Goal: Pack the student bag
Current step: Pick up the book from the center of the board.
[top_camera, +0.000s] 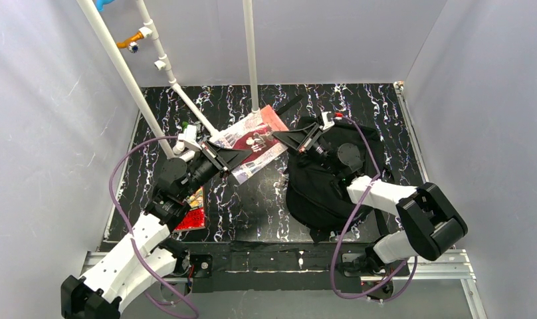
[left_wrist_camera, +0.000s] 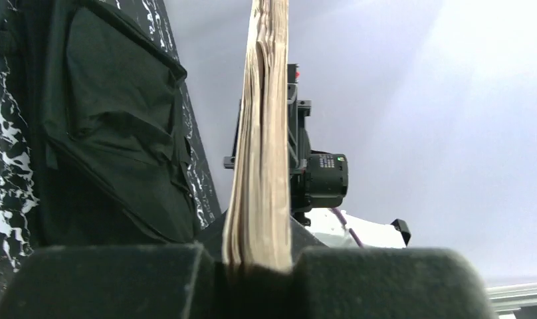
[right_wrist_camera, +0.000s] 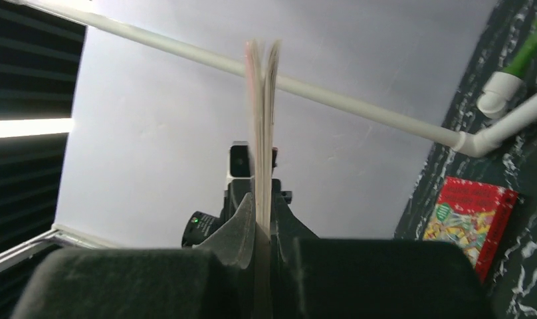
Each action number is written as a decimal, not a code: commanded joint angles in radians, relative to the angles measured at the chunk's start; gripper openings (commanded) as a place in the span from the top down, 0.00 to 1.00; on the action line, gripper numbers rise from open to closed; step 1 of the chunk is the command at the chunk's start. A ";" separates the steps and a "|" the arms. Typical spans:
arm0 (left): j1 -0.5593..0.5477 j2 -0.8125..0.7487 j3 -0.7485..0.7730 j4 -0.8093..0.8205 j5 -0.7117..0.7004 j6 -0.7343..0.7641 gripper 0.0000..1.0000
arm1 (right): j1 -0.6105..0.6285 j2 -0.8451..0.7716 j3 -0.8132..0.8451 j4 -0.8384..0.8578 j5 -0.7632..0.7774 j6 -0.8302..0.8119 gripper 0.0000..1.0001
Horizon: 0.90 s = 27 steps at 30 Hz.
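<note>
Red-covered book (top_camera: 256,141), left hand (top_camera: 238,157) and right hand (top_camera: 284,138) clamped on it, cover only overhead

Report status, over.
Left gripper, right gripper both shut on one book, opposite edges. Student bag on table, right side. Right arm hangs over bag.

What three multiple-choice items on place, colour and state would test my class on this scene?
1. The bag lies: A at far left; B at right; C on a pipe.
2. The book by the left arm is: A blue; B red; C white.
3. The magazine is: A in the bag; B flat on the table; C gripped at both ends.
Key: 1 B, it sits under the right arm. 2 B, its cover is red. 3 C, the left gripper and right gripper pinch it.
</note>
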 commanded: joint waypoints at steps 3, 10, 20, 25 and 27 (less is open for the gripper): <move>-0.003 -0.131 -0.030 -0.212 -0.218 0.121 1.00 | -0.033 -0.146 0.114 -0.700 -0.075 -0.461 0.43; -0.003 -0.177 0.194 -0.910 -0.570 0.221 1.00 | -0.038 -0.246 0.359 -1.720 0.192 -1.367 0.02; -0.003 -0.054 0.247 -0.921 -0.479 0.236 1.00 | 0.379 -0.168 0.473 -1.964 0.659 -1.568 0.02; -0.003 -0.018 0.217 -0.901 -0.388 0.197 1.00 | 0.397 -0.030 0.533 -2.062 0.807 -1.543 0.02; -0.003 -0.015 0.200 -0.898 -0.369 0.184 1.00 | 0.397 -0.009 0.529 -2.084 0.907 -1.526 0.02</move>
